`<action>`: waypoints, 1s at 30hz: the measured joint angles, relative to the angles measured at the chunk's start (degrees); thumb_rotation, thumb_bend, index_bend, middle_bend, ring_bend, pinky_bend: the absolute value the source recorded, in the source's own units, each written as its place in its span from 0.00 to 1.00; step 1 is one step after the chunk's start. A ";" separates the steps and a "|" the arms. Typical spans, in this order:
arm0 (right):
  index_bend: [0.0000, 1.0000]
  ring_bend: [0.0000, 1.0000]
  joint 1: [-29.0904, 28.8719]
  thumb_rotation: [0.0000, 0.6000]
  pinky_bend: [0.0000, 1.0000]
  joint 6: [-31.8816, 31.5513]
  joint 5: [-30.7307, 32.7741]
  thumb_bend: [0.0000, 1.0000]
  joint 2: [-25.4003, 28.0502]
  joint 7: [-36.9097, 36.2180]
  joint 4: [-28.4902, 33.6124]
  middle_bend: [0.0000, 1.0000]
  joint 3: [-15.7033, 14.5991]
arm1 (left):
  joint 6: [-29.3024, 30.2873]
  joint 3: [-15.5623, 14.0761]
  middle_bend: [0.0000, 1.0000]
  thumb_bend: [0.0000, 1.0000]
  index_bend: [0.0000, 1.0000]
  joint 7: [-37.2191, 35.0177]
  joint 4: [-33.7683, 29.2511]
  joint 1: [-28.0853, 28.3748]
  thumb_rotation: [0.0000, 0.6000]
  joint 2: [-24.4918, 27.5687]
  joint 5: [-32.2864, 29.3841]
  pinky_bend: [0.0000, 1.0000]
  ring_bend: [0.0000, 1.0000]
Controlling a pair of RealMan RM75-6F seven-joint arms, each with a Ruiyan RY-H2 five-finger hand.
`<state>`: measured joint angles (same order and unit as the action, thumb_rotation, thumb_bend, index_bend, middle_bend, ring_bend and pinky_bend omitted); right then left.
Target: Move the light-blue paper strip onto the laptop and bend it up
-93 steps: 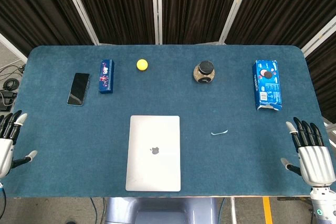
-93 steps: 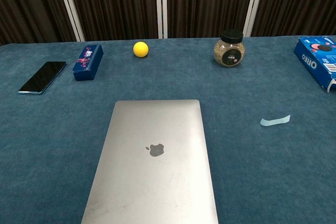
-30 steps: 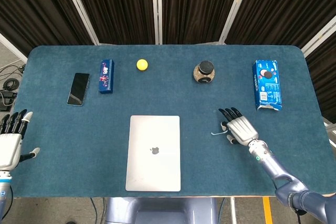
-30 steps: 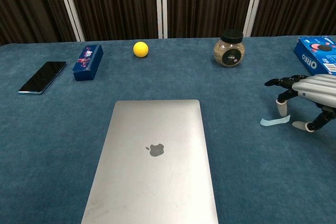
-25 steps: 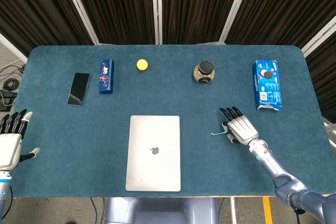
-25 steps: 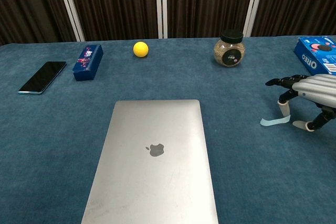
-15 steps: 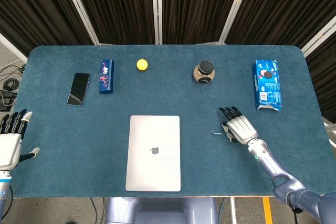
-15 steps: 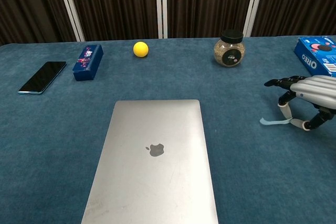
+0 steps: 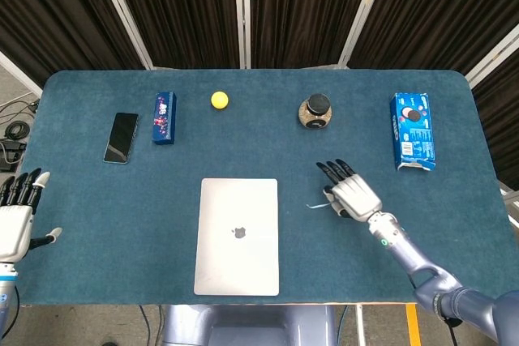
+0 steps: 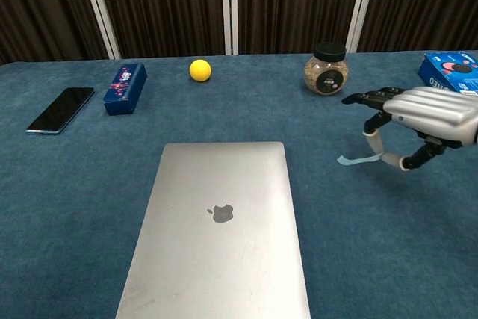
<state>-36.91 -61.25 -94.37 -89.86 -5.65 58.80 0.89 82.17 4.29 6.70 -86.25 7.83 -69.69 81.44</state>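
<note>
The light-blue paper strip (image 10: 357, 159) hangs just above the cloth, pinched between the thumb and a finger of my right hand (image 10: 418, 121). From the head camera the strip (image 9: 318, 205) pokes out to the left of that hand (image 9: 350, 194), a short way right of the closed silver laptop (image 9: 237, 235), which also fills the lower middle of the chest view (image 10: 218, 229). My left hand (image 9: 15, 216) waits at the table's left edge with fingers spread, holding nothing.
On the blue tablecloth: a phone (image 9: 121, 137), a small dark-blue box (image 9: 165, 117), a yellow ball (image 9: 219, 100) and a black-lidded jar (image 9: 316, 111) along the back. An Oreo box (image 9: 413, 130) lies at the right.
My right hand reached in from the right edge, pinched the strip off the cloth, and has now carried it left towards the laptop. The left hand barely moved.
</note>
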 measured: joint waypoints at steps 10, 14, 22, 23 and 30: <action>0.65 0.00 -9.47 1.00 0.00 -0.89 -7.08 0.38 -1.46 5.75 2.25 0.00 2.01 | -0.78 -0.10 0.00 0.00 0.00 -1.76 -0.16 0.19 1.00 0.49 -0.07 0.00 0.00; 0.66 0.00 -13.69 1.00 0.00 0.38 -9.82 0.39 -3.00 7.84 2.30 0.01 2.63 | -1.04 -0.02 0.00 0.00 0.00 -2.51 -0.20 0.29 1.00 0.71 -0.22 0.00 0.00; 0.67 0.00 -21.25 1.00 0.00 0.37 -15.26 0.39 -8.61 7.42 -3.10 0.02 2.22 | -2.29 0.06 0.00 0.00 0.00 -4.05 0.32 0.65 1.00 1.08 -0.87 0.00 0.00; 0.67 0.00 -22.03 1.00 0.00 0.37 -15.54 0.39 -9.67 7.00 -4.25 0.02 2.07 | -2.33 0.06 0.00 0.00 0.00 -4.11 0.34 0.67 1.00 1.09 -0.88 0.00 0.00; 0.67 0.00 -24.09 1.00 0.00 -0.37 -15.83 0.39 -14.35 5.54 -8.59 0.02 1.08 | -2.56 0.05 0.00 0.00 0.00 -4.44 0.34 0.77 1.00 1.17 -1.04 0.00 0.00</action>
<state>-61.00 -61.62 -110.20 -104.22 -0.11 50.21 1.97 79.61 4.34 2.26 -85.91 8.61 -68.52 80.40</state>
